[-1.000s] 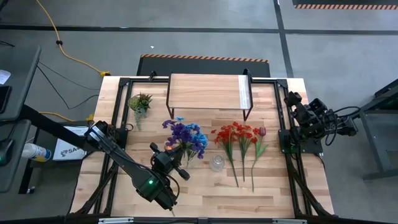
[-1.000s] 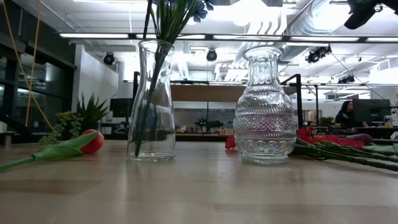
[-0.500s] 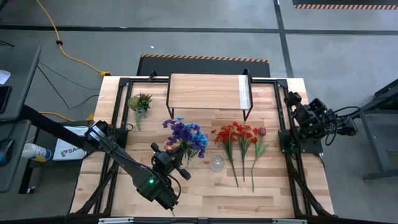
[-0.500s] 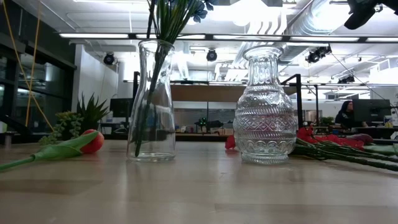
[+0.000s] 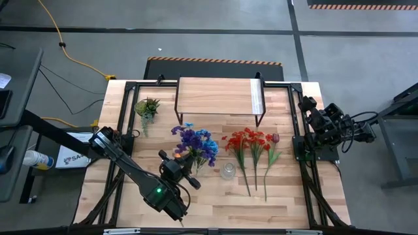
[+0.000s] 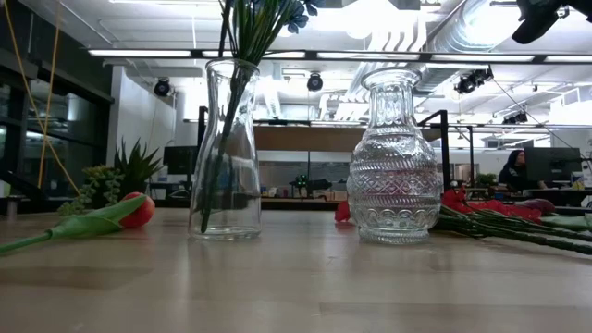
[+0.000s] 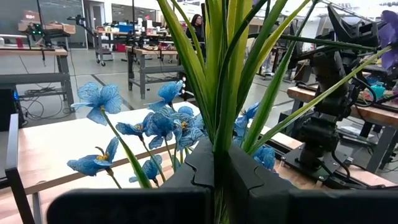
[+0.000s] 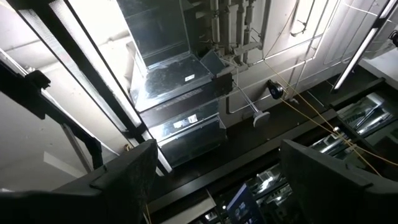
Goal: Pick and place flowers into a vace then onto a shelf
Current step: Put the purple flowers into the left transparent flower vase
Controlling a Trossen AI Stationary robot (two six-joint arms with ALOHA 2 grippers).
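Note:
A bunch of blue and purple flowers (image 5: 194,143) stands with its green stems in a plain glass vase (image 6: 227,148). My left gripper (image 5: 187,168) is shut on those stems above the vase mouth. A ribbed glass vase (image 6: 393,162) stands beside it with nothing in it. Red flowers (image 5: 250,145) and a maroon tulip (image 5: 275,138) lie flat on the table to the right. An orange tulip (image 6: 137,210) lies on the table left of the plain vase. The shelf (image 5: 219,96) stands at the far edge. My right gripper (image 8: 217,180) is open, parked at the table's right edge, pointing up. My left gripper pinches the bundle of green stems and leaves (image 7: 219,127) between its two fingers (image 7: 249,177). The fingers come in level from the table's near left and lie across the stems. The stems stand upright, with their lower ends down inside the plain vase.
A small spiky potted plant (image 5: 147,108) sits at the far left of the table. Black frame rails run along the table's left and right sides. Bare tabletop (image 5: 261,205) lies along the near edge.

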